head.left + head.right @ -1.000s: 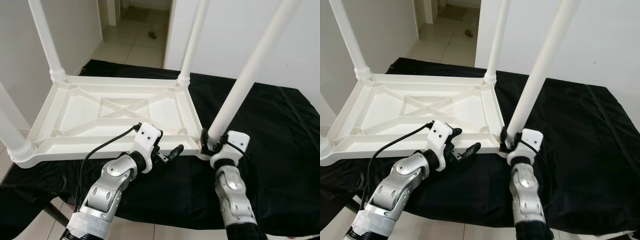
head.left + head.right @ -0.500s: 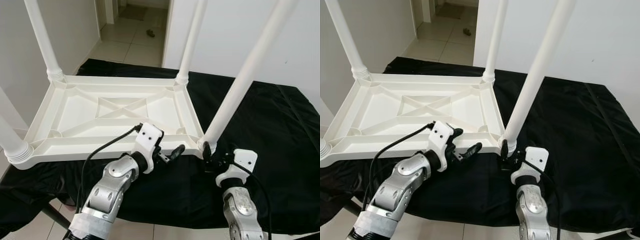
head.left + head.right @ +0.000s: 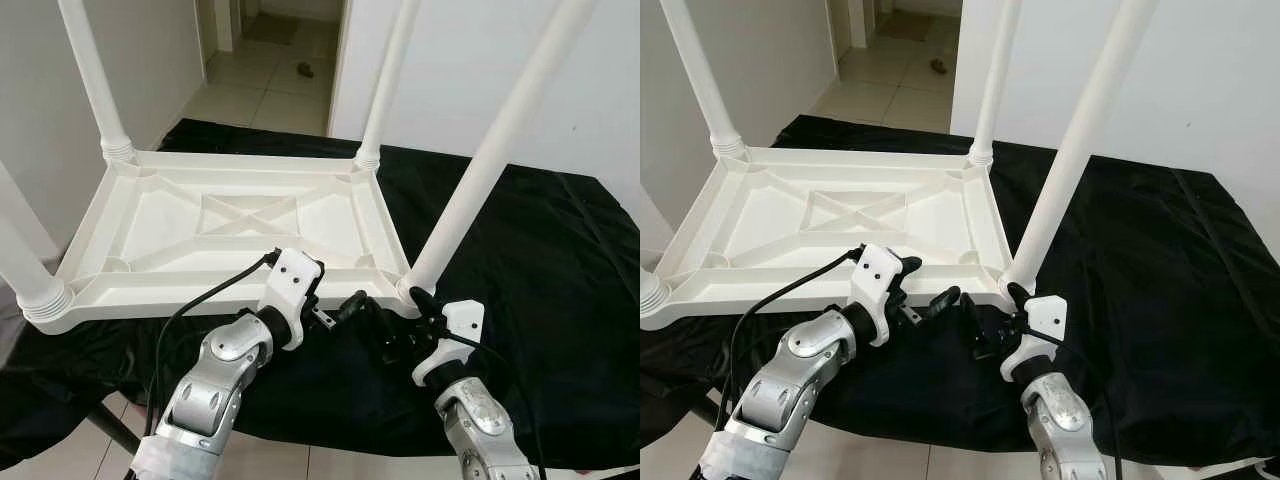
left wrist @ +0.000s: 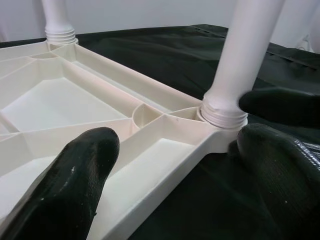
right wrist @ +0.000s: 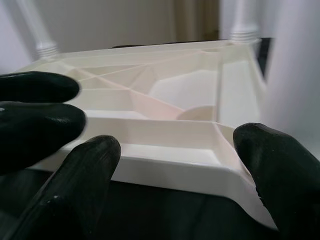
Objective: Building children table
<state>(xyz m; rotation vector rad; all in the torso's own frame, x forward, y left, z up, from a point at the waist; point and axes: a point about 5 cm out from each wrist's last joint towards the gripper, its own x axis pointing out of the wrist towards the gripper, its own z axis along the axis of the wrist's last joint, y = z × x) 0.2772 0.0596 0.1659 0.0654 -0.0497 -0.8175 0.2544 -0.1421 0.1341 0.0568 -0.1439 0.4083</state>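
The left gripper [image 3: 335, 310] has its two black fingers spread apart at the near edge of the white table top [image 3: 230, 225]; one finger sits over the edge and the other is out over the black cloth [image 3: 540, 250]; it is not squeezing anything. The right gripper [image 3: 395, 325] is just beside it, near the front right corner, with its fingers spread wide too and nothing held between them. The table top lies upside down on the cloth; its four white legs point up; the near right leg [image 3: 490, 150] stands in its corner hole, close to both grippers. Behind is a doorway with a tiled floor [image 3: 265, 85].
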